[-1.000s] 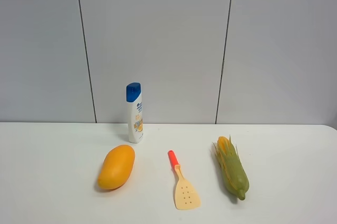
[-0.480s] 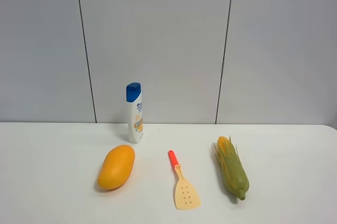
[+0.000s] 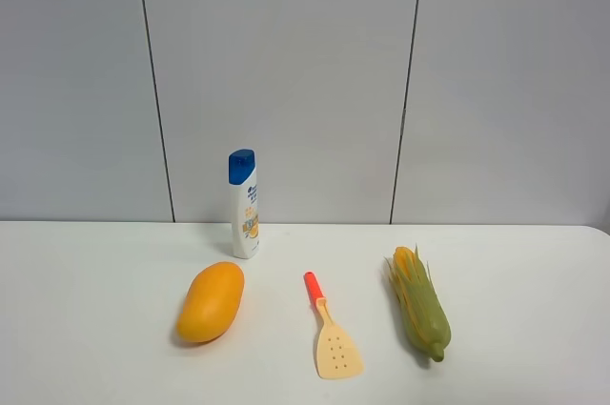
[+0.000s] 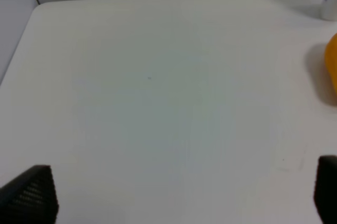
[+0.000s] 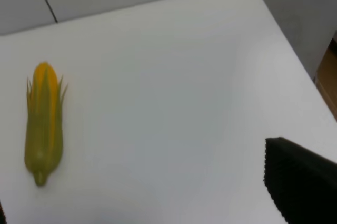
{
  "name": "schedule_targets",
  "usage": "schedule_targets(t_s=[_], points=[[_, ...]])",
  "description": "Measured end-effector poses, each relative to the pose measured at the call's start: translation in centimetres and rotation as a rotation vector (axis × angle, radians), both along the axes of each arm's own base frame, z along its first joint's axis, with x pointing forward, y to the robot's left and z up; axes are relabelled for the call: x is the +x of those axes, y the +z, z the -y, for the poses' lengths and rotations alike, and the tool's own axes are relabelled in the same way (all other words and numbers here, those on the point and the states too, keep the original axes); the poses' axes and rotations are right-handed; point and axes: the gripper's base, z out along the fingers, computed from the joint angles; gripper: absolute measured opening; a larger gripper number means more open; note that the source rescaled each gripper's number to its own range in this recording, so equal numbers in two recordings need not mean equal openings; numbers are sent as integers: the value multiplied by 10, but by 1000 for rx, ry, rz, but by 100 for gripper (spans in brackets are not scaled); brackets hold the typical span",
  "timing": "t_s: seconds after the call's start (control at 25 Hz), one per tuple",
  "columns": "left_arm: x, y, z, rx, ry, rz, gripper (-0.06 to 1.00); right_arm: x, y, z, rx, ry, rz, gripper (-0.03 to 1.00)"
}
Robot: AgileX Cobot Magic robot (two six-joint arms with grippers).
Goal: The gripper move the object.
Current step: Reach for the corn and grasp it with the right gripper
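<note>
The corn (image 3: pixel 418 317) lies flat on the white table (image 3: pixel 534 272), right of the spatula (image 3: pixel 333 336), with the left gripper (image 4: pixel 179 195) and right gripper (image 5: pixel 152 195) both spread wide, empty.

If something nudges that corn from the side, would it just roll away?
Probably a little: the corn is rounded and lies flat on the table, though its taper would likely curve the roll. It looks like a stiff plastic toy, so probably light, not floppy.

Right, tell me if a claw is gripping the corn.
No, the corn lies free on the white table, with nothing touching it.
</note>
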Motion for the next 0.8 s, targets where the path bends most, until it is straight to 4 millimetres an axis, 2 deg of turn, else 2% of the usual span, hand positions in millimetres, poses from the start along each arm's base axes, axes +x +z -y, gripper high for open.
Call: schedule_targets(t_s=[0.12, 0.36, 0.6, 0.8], points=[[0, 0, 0, 0, 0, 0, 100, 32, -1, -8, 72, 65, -57, 100], [0, 0, 0, 0, 0, 0, 100, 101, -27, -30, 186, 320, -242, 100], [0, 0, 0, 0, 0, 0, 100, 167, -39, -29, 190, 324, -345, 100], [0, 0, 0, 0, 0, 0, 100, 204, -46, -28, 146, 273, -440, 100]])
